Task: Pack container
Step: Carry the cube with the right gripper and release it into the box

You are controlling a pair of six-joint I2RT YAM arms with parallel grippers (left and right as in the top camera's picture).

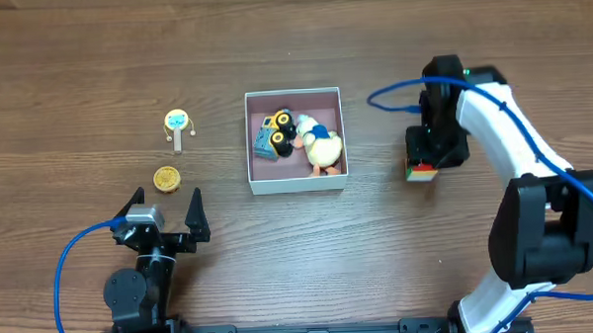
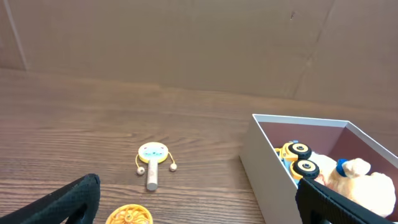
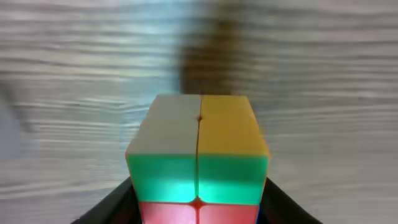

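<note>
The whole table [image 1: 76, 75] is taken in straight down from high overhead. A low, near-level look across the wood is given from the left wrist, container [image 2: 264, 155] and rattle [image 2: 155, 154] being shared with overhead. The cube [image 3: 198, 155] is framed very close, downward, from the right wrist.

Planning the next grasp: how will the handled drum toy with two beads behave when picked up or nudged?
The small drum toy looks rigid, probably light. Its round handle may let it roll if nudged sideways. The beads sit on short cords, so they would likely swing and might catch the container wall.
</note>
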